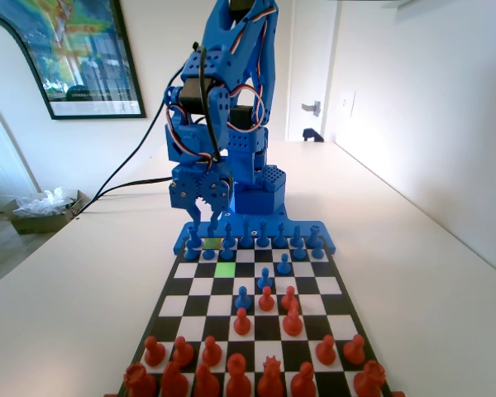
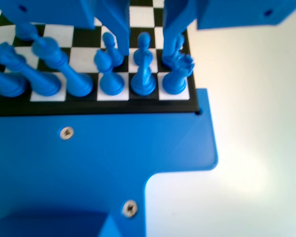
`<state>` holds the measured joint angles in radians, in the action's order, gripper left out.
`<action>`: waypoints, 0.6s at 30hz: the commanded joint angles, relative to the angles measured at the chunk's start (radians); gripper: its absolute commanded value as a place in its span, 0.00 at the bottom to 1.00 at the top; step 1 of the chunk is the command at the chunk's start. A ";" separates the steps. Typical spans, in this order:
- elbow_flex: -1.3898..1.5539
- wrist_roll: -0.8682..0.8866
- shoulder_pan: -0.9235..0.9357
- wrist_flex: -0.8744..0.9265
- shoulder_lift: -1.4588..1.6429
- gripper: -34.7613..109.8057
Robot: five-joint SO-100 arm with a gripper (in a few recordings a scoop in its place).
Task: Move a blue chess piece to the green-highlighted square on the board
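In the wrist view my gripper (image 2: 147, 47) is nearly shut, its two jaws hanging down on either side of a small blue chess piece (image 2: 143, 42), a pawn in the second row, with a gap on each side. In the fixed view the gripper (image 1: 205, 222) hangs low over the far left of the board (image 1: 331, 285), just above that pawn (image 1: 208, 250) beside a duller yellow-green square (image 1: 214, 242). The green-highlighted square (image 1: 225, 269) lies bare one row nearer the camera and slightly right.
Taller blue pieces (image 2: 143, 79) stand in the back row right under the gripper, with more pawns alongside. Three blue pawns (image 1: 264, 277) are advanced mid-board, close to red pieces (image 1: 267, 299). Several red pieces (image 1: 236, 372) fill the near end.
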<state>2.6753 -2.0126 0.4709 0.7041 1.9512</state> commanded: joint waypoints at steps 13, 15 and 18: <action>-0.011 0.038 -0.017 -0.034 -0.015 0.31; -0.008 0.032 -0.015 -0.044 -0.018 0.31; 0.000 0.026 -0.012 -0.063 -0.025 0.31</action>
<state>2.6783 -1.9681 0.4464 0.6504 1.9144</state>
